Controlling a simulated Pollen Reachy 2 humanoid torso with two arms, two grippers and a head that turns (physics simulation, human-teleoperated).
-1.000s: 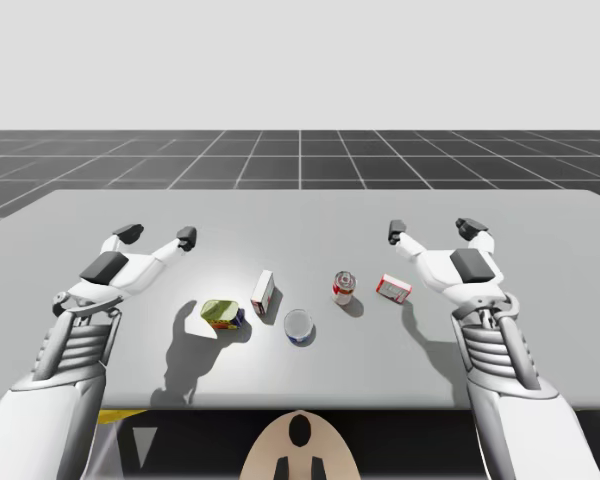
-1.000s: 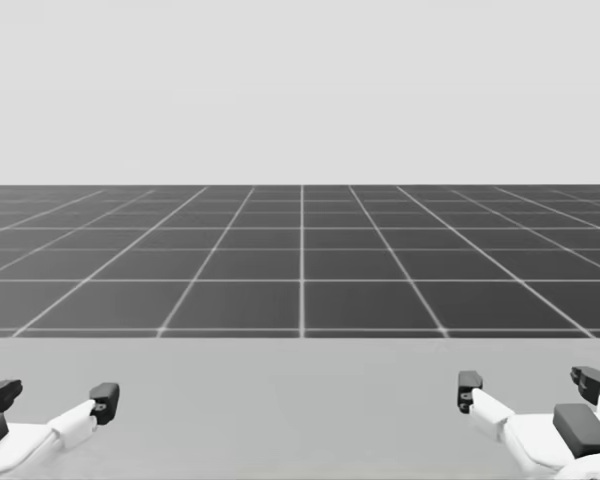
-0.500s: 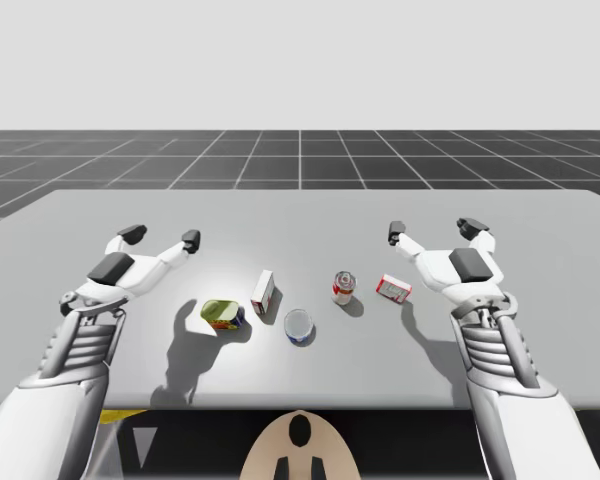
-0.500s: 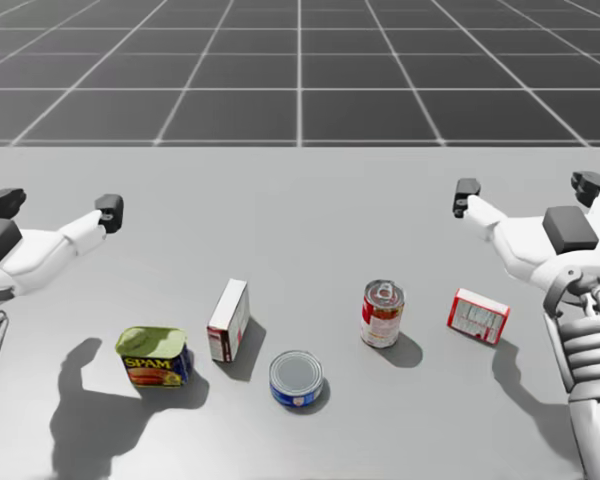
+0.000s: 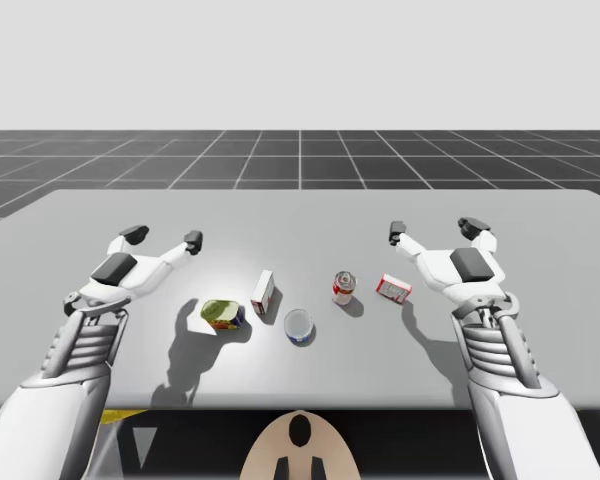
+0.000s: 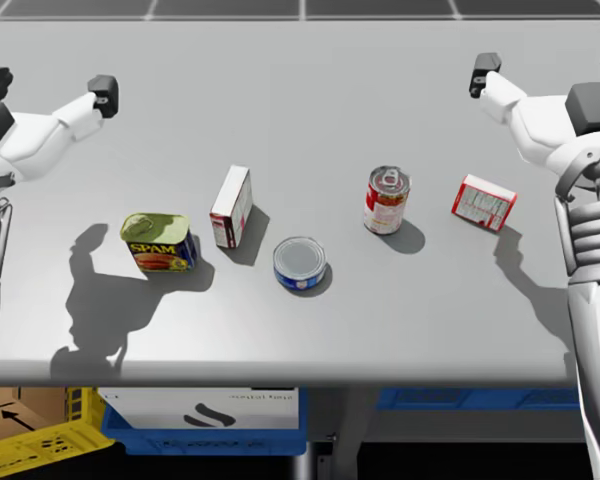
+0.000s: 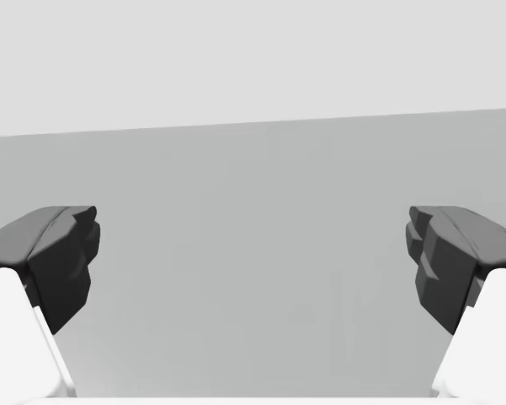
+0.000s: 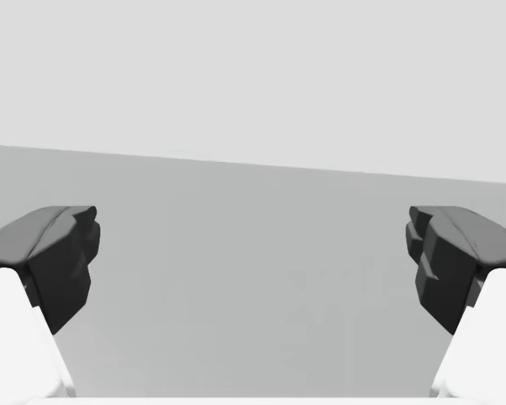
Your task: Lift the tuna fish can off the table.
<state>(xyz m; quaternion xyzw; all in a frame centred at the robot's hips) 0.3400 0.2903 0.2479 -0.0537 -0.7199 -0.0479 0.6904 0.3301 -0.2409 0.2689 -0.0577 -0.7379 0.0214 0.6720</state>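
- Head has turned further down: the whole head view has shifted, and the table [image 6: 310,120] now shows to its near edge. The things on it have not moved.
- Tuna can [image 6: 299,263], low and blue with a silver lid, stands upright toward the table's front. It lies between the green tin [image 6: 158,240] and the red can [image 6: 386,200], a little nearer me than both, with the white box [image 6: 231,205] just beyond it.
- Left hand [image 5: 163,236] has crept slightly toward the middle in the high view. Its fingers are spread wide with nothing between them, and it is well apart from the tuna can.
- Right hand [image 5: 433,229] has stayed put, equally wide and empty, above the table just past the red-and-white box [image 6: 483,202].
- Meaning for the task: the tuna can now sits in plain sight, but the reach has barely begun. The left arm looks like the one setting out, and the descent, the grasp and the lift are all yet to come.
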